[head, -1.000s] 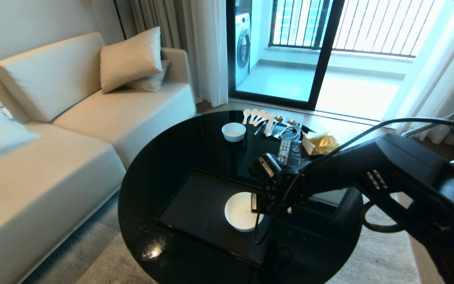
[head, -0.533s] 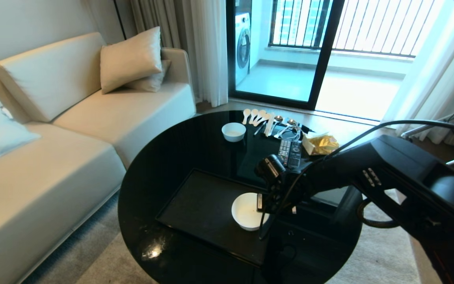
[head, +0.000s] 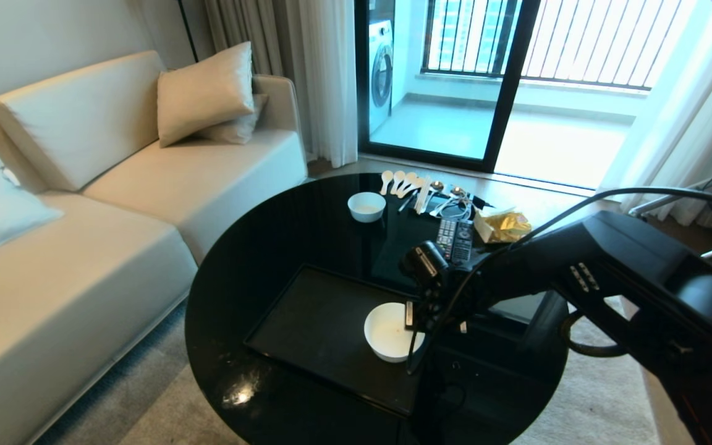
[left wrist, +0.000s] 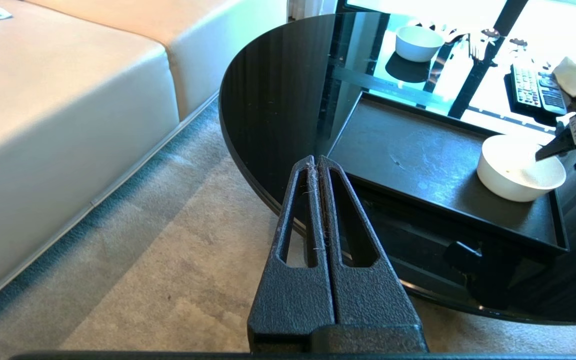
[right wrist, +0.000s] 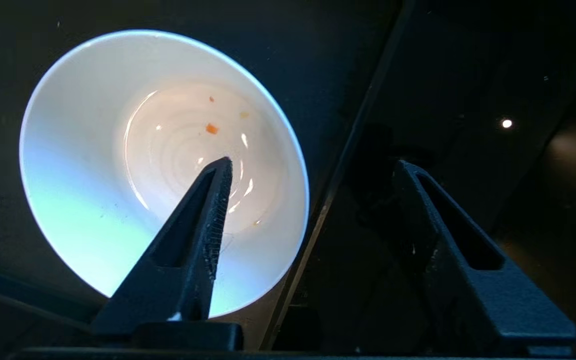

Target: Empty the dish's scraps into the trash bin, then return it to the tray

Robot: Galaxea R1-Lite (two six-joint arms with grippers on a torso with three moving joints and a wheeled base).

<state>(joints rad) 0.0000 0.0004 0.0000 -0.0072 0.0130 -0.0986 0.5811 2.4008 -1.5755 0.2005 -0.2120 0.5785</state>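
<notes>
The dish (head: 387, 334), a deep white bowl, sits upright on the black tray (head: 316, 321) close to its right rim. A few tiny orange and yellow scraps (right wrist: 211, 128) cling to its bottom. My right gripper (head: 415, 321) hangs over the dish's right edge and is open. One finger (right wrist: 203, 225) is above the inside of the dish (right wrist: 118, 175), the other finger (right wrist: 448, 235) is outside the rim, and neither grips it. My left gripper (left wrist: 315, 161) is shut and empty, parked off the table's left edge. The trash bin is out of view.
On the far side of the round black table (head: 251, 247) are a smaller white bowl (head: 366, 206), spoons (head: 400, 182), two remotes (head: 453, 238) and a yellow packet (head: 505, 225). A beige sofa (head: 84, 216) stands to the left.
The dish shifted slightly right on the tray with my right gripper. The gripper then opened and let go of the rim. The left arm stayed still.
</notes>
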